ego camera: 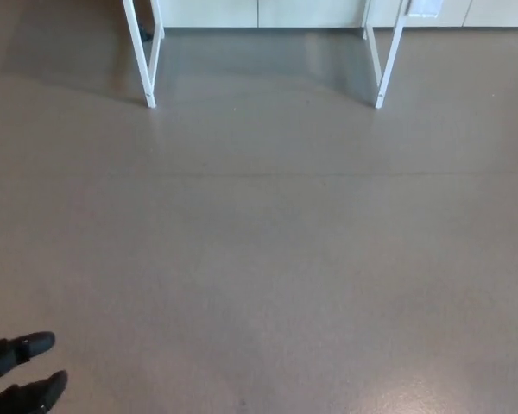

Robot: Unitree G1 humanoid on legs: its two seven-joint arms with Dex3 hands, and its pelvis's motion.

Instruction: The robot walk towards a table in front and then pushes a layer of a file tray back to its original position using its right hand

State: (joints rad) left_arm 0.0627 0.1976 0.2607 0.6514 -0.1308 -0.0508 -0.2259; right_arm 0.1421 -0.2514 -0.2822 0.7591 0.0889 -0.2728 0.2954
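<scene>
1. The floor [268, 259] fills nearly the whole head view: a smooth, matte grey-brown surface with a faint sheen, broken only by one thin straight seam running left to right about halfway back.
2. At the far edge stand the white table legs [147, 65], slim square-section metal tubes. The left pair leans slightly and ends at a small foot on the floor; the right pair [384, 65] mirrors it well apart, also touching the floor.
3. Only the lower lengths of these legs show. The tabletop is cut off by the picture's top edge, so the file tray and its layer cannot be seen at all; where it sits on the table cannot be told.
4. Beyond the legs a pale wall base [259, 13] of flat cream panels runs across the far side, with thin vertical joints. A soft darker shadow lies on the floor between and to the left of the legs.
5. A small white shape near the top right leg is too cropped to identify.
6. The left hand [22, 375] enters at the near left corner: black, rounded, thick fingers [30, 347] held apart with a gap between them, holding nothing. Its palm and arm are cut off by the frame.
7. The right hand does not show.
</scene>
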